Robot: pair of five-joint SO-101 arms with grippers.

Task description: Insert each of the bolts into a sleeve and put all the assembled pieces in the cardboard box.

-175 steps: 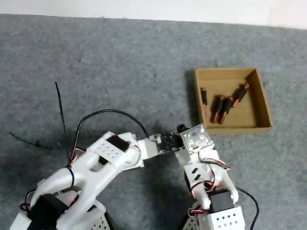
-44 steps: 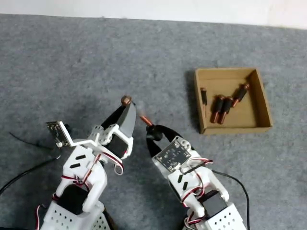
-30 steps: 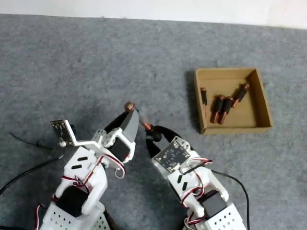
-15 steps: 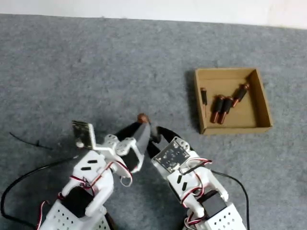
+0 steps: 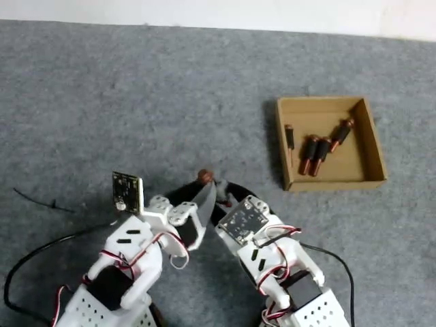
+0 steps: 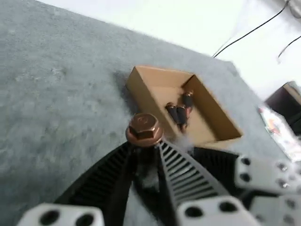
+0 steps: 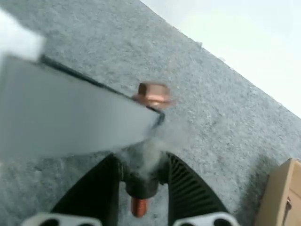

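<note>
Left pincer (image 6: 145,147) clamps a single copper-headed bolt (image 6: 143,127), head standing clear of the tips, with the shank already through a sleeve. Right pincer (image 7: 140,172) is closed around one dark sleeve (image 7: 139,184), held with the bolt in it above the grey counter (image 5: 136,82). The shank has entered the sleeve. Well apart to the right, the open-topped cardboard box (image 5: 334,182) sits ready for finished work. It holds three thick assembled pieces (image 5: 315,155), two lying side by side and one towards the far corner. One slim rod (image 5: 289,142) lies along the wall nearest the pincers.
</note>
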